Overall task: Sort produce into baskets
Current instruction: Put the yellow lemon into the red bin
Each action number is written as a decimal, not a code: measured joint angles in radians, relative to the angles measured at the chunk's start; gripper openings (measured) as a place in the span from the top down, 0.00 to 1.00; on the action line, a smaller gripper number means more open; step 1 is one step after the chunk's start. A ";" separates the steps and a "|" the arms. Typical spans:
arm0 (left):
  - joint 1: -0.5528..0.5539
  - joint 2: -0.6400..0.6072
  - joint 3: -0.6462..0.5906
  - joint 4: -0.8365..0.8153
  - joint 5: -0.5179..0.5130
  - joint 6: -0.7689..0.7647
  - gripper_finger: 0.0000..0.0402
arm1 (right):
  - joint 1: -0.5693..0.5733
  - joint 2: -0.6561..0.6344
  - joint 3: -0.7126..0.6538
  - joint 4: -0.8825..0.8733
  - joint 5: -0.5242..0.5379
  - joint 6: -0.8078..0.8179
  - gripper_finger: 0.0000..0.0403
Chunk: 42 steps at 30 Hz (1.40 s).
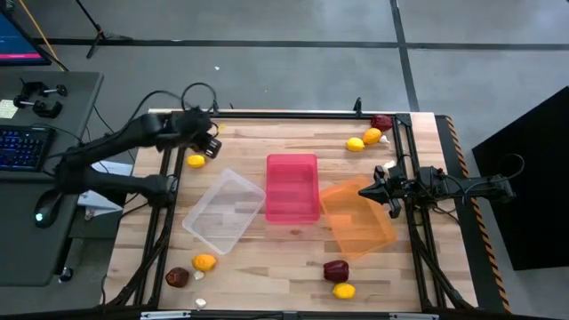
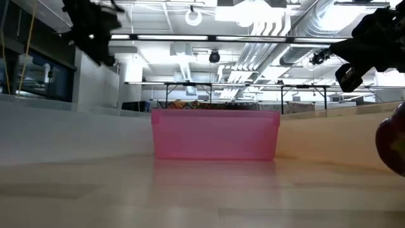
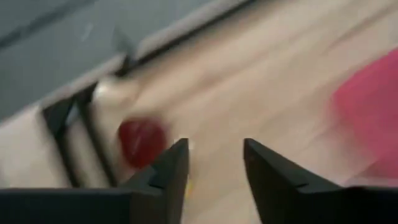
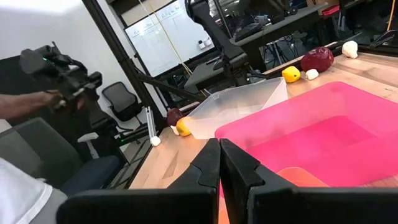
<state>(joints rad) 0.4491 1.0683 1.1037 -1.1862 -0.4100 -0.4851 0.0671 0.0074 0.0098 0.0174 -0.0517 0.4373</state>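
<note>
Three bins stand mid-table: clear [image 1: 225,211], red-pink [image 1: 292,187] and orange [image 1: 357,220], all without produce. A yellow fruit [image 1: 196,161] lies on the table just in front of my left gripper [image 1: 209,142], which is open, empty and raised at the far left; its wrist view [image 3: 216,146] shows a dark red fruit [image 3: 142,142] farther off. My right gripper [image 1: 369,191] is shut and empty over the orange bin's far right corner; its wrist view [image 4: 219,168] looks across the red-pink bin [image 4: 323,137].
Two yellow fruits [image 1: 356,144], a dark red one [image 1: 381,123] and garlic bulbs [image 1: 388,165] lie far right. Near left lie a dark red fruit [image 1: 178,277], a yellow one [image 1: 204,262] and garlic [image 1: 201,302]; near right, a dark red [image 1: 336,269] and a yellow [image 1: 343,291]. A person's hand [image 4: 37,99] shows beyond the table.
</note>
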 joint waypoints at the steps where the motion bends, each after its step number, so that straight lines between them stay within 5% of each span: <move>1: 0.031 0.032 0.009 -0.049 0.023 0.009 0.58 | 0.000 0.000 0.000 0.000 0.000 0.000 1.00; 9: 0.173 0.242 0.008 -0.223 0.306 0.157 0.33 | 0.000 0.000 0.000 0.000 0.000 0.000 1.00; 23: 0.252 0.474 -0.087 -0.220 0.251 0.482 0.27 | 0.000 0.000 0.000 0.000 0.000 0.000 1.00; 36: 0.252 0.577 -0.194 -0.049 0.068 0.540 0.27 | 0.000 0.000 0.000 0.000 0.000 0.000 1.00; 42: 0.252 0.580 -0.194 0.022 0.077 0.603 0.27 | 0.000 0.000 0.000 0.000 0.000 0.000 1.00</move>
<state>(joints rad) 0.7012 1.6485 0.9092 -1.1647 -0.3327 0.1176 0.0671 0.0072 0.0099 0.0174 -0.0519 0.4374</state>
